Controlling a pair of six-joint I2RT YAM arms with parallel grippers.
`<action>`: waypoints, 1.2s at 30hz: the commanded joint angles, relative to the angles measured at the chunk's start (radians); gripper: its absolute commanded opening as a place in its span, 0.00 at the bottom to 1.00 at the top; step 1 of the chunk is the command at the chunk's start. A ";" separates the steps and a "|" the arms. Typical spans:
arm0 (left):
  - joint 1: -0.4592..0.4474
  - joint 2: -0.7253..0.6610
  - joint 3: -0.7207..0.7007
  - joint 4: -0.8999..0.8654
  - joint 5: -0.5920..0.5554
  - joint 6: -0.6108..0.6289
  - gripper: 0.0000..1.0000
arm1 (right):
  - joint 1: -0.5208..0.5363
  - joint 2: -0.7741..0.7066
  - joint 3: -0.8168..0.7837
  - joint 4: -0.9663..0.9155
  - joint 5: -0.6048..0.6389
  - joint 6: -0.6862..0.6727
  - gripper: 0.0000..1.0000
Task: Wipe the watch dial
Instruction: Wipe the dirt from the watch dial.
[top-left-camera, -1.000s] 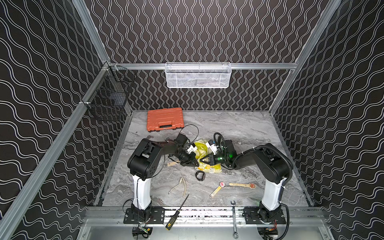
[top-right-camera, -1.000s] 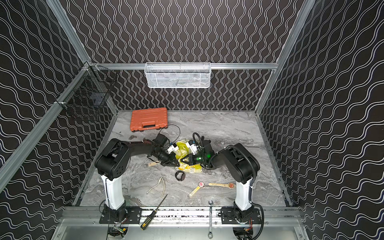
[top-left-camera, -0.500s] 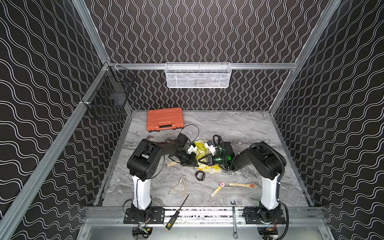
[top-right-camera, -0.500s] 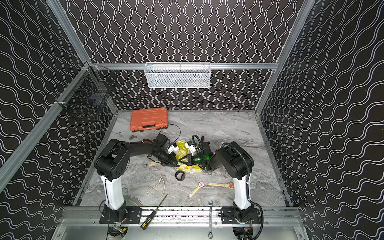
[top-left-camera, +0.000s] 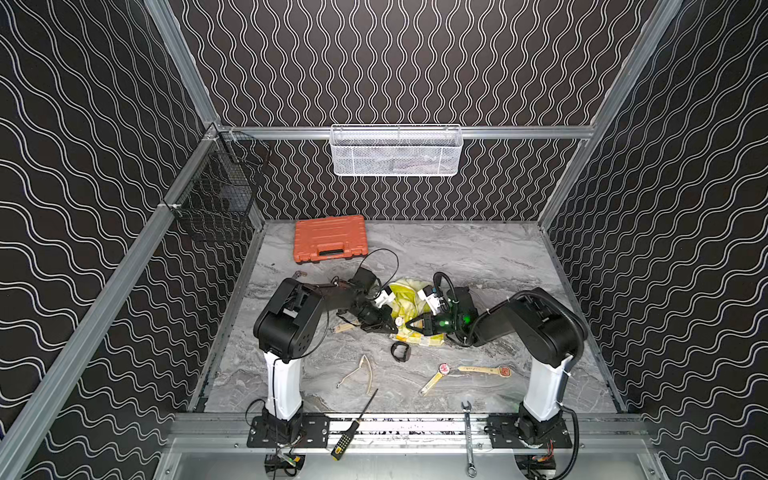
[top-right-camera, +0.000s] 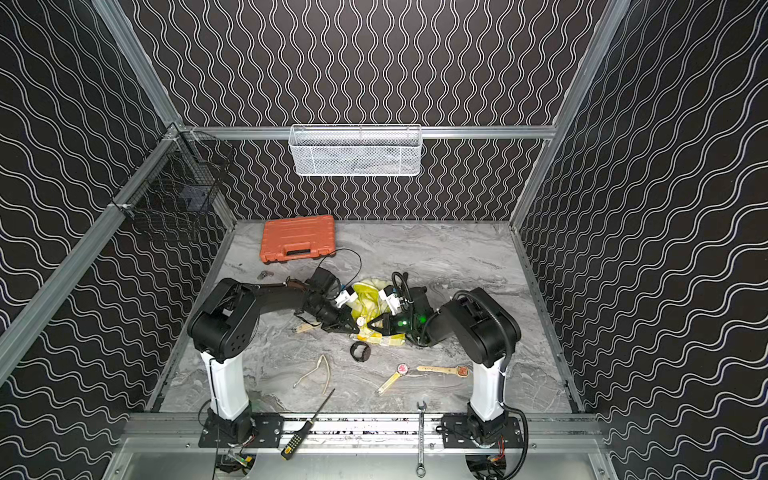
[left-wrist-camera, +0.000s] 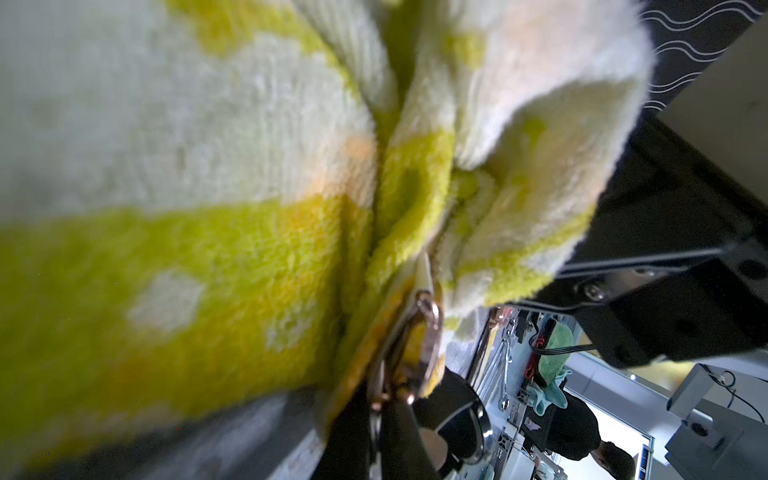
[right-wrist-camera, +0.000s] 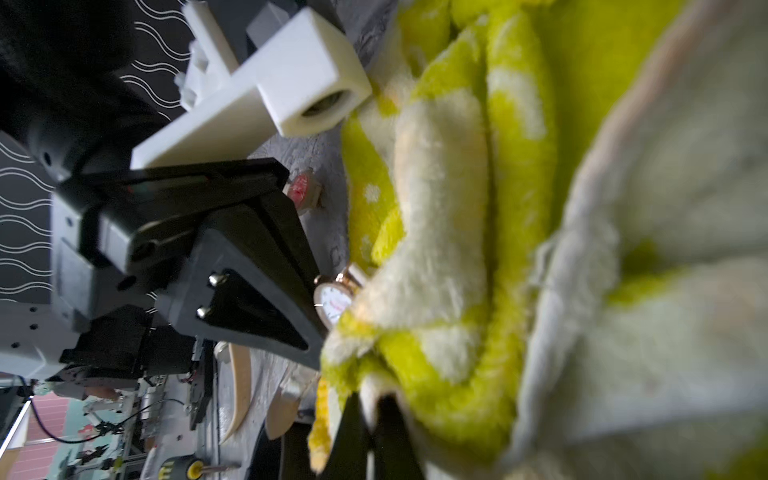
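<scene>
In both top views my left gripper (top-left-camera: 388, 328) is shut on a small rose-gold watch whose white dial (top-left-camera: 398, 321) faces up, at the table's middle. My right gripper (top-left-camera: 409, 327) meets it from the right, shut on a fold of the yellow-and-white cloth (top-left-camera: 409, 291). The right wrist view shows the dial (right-wrist-camera: 334, 303) at the tips of the left gripper's black fingers (right-wrist-camera: 270, 291), with the cloth (right-wrist-camera: 498, 249) pressed against its edge. In the left wrist view the watch case (left-wrist-camera: 419, 332) sits edge-on above my left gripper (left-wrist-camera: 384, 411), half buried in cloth (left-wrist-camera: 208, 166).
An orange case (top-left-camera: 330, 244) lies at the back left. In front of the grippers lie a black watch (top-left-camera: 401, 352), two tan-strapped watches (top-left-camera: 442, 370), a bent tan strap. A screwdriver (top-left-camera: 353, 424) and wrench (top-left-camera: 468, 432) rest on the front rail. Mesh baskets (top-left-camera: 397, 149) hang on the walls.
The right arm's elbow swung left and then back to the right, with the cloth kept against the watch. The left arm has barely moved.
</scene>
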 joint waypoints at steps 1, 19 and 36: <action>0.001 0.005 -0.012 -0.094 -0.122 0.018 0.01 | 0.022 -0.074 0.064 -0.137 0.002 -0.029 0.00; 0.002 0.019 -0.042 -0.034 -0.104 -0.008 0.00 | 0.061 0.073 0.075 -0.299 0.362 -0.122 0.00; 0.002 0.027 -0.048 -0.030 -0.095 0.013 0.00 | 0.128 -0.229 0.116 -0.312 0.234 -0.198 0.00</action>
